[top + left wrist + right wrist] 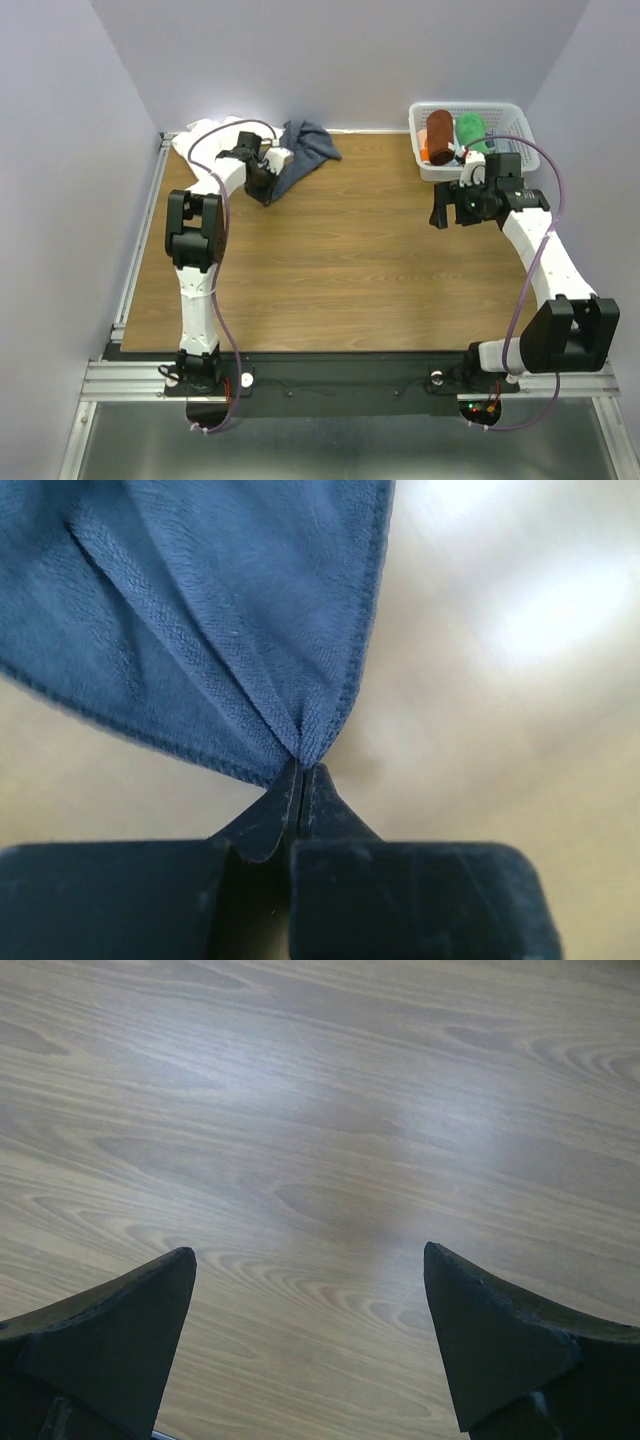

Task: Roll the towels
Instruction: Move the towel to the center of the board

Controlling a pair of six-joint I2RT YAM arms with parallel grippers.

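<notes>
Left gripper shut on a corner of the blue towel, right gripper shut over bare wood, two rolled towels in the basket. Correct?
One slip: the right gripper is open, not shut, jaws wide apart over the bare table, as the right wrist view shows. The left gripper is shut on the blue towel corner, and the basket holds a brown roll and a green roll.

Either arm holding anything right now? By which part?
Left gripper is pinched shut on a corner of the blue-grey towel. Right gripper is open over the table, holding nothing.
</notes>
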